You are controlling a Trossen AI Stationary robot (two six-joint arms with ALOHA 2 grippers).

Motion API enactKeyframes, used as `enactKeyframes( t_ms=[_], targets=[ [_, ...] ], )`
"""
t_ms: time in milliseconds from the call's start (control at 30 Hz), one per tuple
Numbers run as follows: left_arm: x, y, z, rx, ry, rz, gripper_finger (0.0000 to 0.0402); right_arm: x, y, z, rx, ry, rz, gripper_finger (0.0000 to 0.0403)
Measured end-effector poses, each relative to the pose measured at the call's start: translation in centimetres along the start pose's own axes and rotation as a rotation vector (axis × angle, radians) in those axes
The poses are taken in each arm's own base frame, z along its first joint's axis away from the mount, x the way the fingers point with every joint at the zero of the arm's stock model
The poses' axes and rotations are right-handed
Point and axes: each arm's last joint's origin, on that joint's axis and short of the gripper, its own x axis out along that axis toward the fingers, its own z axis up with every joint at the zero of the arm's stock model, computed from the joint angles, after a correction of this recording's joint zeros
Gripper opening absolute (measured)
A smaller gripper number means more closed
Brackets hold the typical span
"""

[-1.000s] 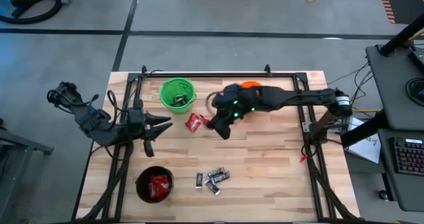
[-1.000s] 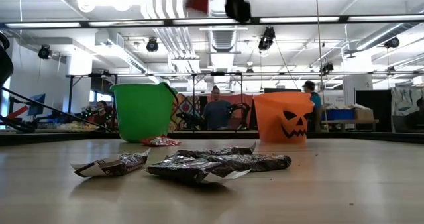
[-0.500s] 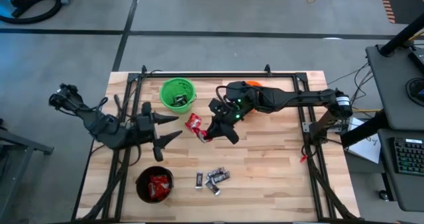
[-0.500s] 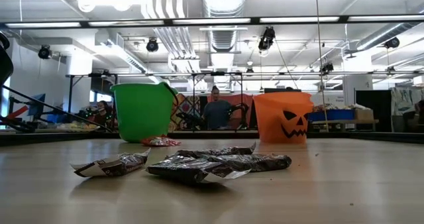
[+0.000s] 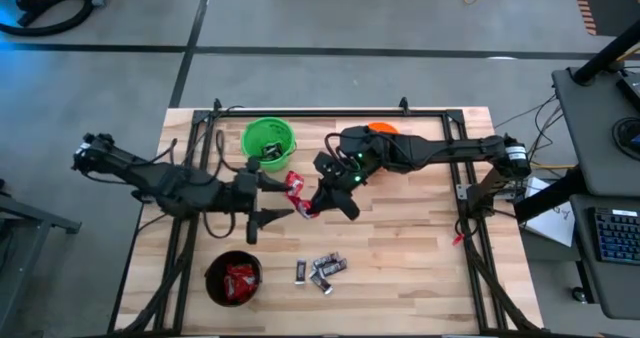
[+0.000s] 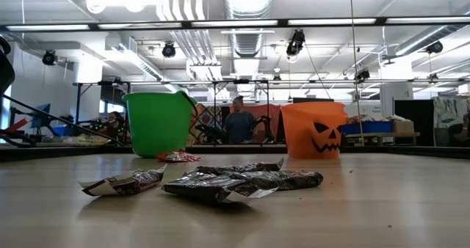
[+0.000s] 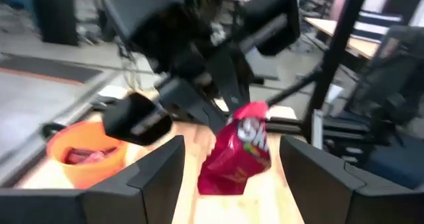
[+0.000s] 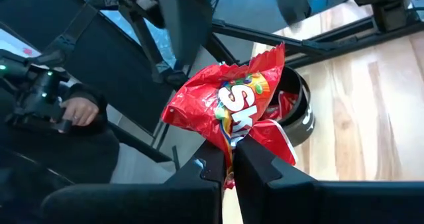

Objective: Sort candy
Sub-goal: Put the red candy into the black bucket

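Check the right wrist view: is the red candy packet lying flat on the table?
No. The right gripper holds the red candy packet pinched by its lower edge, raised above the table.

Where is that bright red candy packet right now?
Seen from above, the red packet hangs mid-table, pinched in the right hand, just below the green bucket, with the open left hand reaching in beside it.

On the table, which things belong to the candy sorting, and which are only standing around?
Job:
- red packet, pinched in right gripper
- left gripper, fingers open beside it
- candy bars
- green bucket, orange bucket, black bucket

Around:
- metal frame
- person behind
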Motion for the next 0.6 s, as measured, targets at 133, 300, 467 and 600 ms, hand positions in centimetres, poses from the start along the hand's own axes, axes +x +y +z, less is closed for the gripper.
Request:
enactKeyframes(
  t_ms=[133,300,467,600],
  targets=[
    [1.2,0.2,-0.5,-0.004,0.024,-0.029,0.023,0.0,0.0,0.0,-0.002,-0.001,0.002,0.0013],
    [1.8,0.2,-0.5,-0.001,0.014,-0.039,0.0226,0.0,0.1,0.0,-0.002,-0.001,0.002,0.0013],
    [1.7,0.2,-0.5,0.001,0.016,-0.041,0.0165,0.0,0.1,0.0,-0.002,0.0,0.003,0.0013],
    [1.7,0.2,-0.5,0.009,0.016,-0.049,0.0057,0.0,0.1,0.0,-0.002,0.0,0.003,0.0013]
  ],
)
